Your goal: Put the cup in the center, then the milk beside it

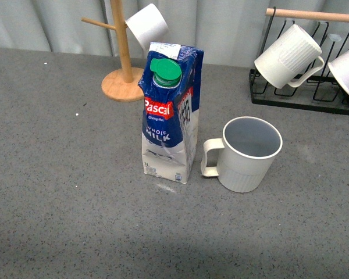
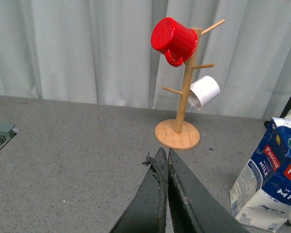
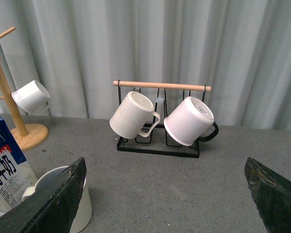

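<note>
The left gripper [image 2: 164, 158] is pinched closed with nothing in it, and the milk [image 2: 270, 182] stands beside it. The right gripper [image 3: 165, 194] is wide open and empty, with the cup [image 3: 70, 196] right by one finger [image 3: 48, 204].

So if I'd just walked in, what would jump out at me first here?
Probably the tall blue and white milk carton with its green cap, standing mid-table, with a smooth cream cup upright just to its right, handle turned toward it. Behind them, a bright red mug hangs high on a wooden mug tree, and two pale mugs hang on a black wire rack at the back right.
</note>
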Robot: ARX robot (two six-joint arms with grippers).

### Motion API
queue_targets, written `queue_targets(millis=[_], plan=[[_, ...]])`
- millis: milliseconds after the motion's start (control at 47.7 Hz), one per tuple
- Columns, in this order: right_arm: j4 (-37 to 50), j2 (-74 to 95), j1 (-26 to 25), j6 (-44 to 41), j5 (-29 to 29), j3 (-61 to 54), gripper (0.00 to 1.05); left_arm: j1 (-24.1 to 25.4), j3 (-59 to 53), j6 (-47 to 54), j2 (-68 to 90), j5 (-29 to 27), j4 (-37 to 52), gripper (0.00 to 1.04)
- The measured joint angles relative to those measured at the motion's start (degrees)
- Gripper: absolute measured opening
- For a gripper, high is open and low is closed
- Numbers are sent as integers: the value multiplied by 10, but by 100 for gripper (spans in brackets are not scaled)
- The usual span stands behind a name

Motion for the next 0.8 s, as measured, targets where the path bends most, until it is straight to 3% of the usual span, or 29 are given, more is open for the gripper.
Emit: queue_targets(millis=[692, 797], plan=[[0, 0, 0, 0, 0, 0, 96, 0, 0, 0, -129, 0, -127, 4], [0, 0, 0, 0, 0, 0, 96, 0, 0, 0, -214, 0, -221, 4]])
